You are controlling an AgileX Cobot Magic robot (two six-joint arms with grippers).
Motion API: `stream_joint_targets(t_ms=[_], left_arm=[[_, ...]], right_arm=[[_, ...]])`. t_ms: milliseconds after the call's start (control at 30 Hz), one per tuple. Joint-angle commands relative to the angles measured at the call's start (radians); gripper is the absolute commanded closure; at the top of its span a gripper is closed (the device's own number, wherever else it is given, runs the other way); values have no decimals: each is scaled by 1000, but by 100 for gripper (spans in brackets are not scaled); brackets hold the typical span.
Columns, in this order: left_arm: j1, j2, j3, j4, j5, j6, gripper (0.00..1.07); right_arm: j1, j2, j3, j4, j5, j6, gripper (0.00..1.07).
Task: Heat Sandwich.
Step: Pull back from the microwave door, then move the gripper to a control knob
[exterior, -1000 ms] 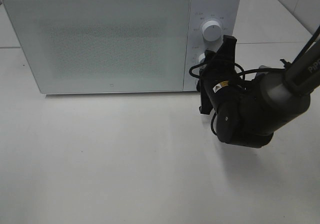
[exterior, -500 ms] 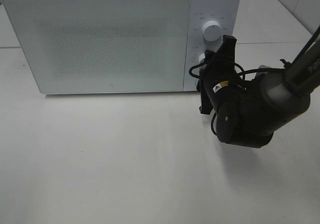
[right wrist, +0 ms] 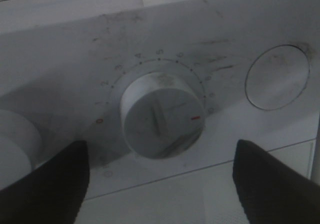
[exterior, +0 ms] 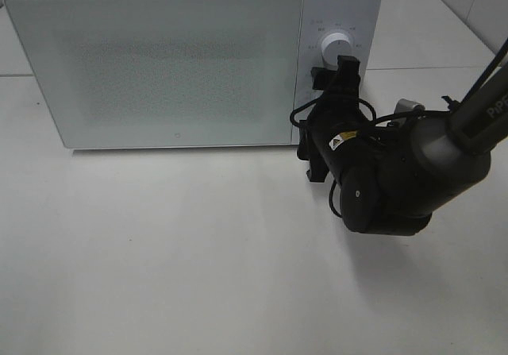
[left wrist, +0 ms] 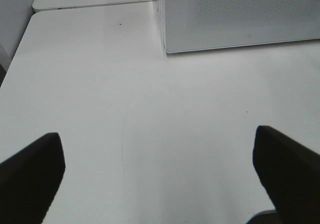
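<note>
The sandwich is hidden; the white microwave [exterior: 159, 61] stands with its door closed. My right gripper [exterior: 333, 71] is at the microwave's control panel, just below the upper knob [exterior: 336, 49]. In the right wrist view the gripper [right wrist: 160, 184] is open, its dark fingers [right wrist: 45, 184] wide on either side of a white timer knob [right wrist: 160, 116] and not touching it. My left gripper [left wrist: 160, 174] is open over bare table, with nothing between its fingers.
A round white button [right wrist: 276, 77] sits beside the timer knob, and part of another knob [right wrist: 15, 144] shows on its other side. The microwave's front corner [left wrist: 240, 13] lies beyond the left gripper. The white table [exterior: 159, 252] stretches in front of the microwave.
My right gripper has opened and shifted left and slightly up along the control panel. The left gripper has not moved.
</note>
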State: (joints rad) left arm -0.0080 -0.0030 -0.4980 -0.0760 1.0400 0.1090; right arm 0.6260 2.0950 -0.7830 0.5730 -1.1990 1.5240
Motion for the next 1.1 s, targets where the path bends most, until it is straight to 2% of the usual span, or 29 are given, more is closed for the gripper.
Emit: stream_joint_targets(t_ms=[33, 333, 633, 1100], left_arm=[[-3, -27, 3, -8, -2, -7, 9], [-3, -27, 3, -8, -2, -7, 9], [-3, -27, 3, -8, -2, -7, 9], [-3, -27, 3, -8, -2, -7, 9]], right_arm=[[1, -8, -2, -18, -53, -17, 31], [1, -11, 1, -26, -51, -47, 32], [2, -46, 11, -93, 1, -101, 32], [1, -208, 175, -128, 152, -302, 32]])
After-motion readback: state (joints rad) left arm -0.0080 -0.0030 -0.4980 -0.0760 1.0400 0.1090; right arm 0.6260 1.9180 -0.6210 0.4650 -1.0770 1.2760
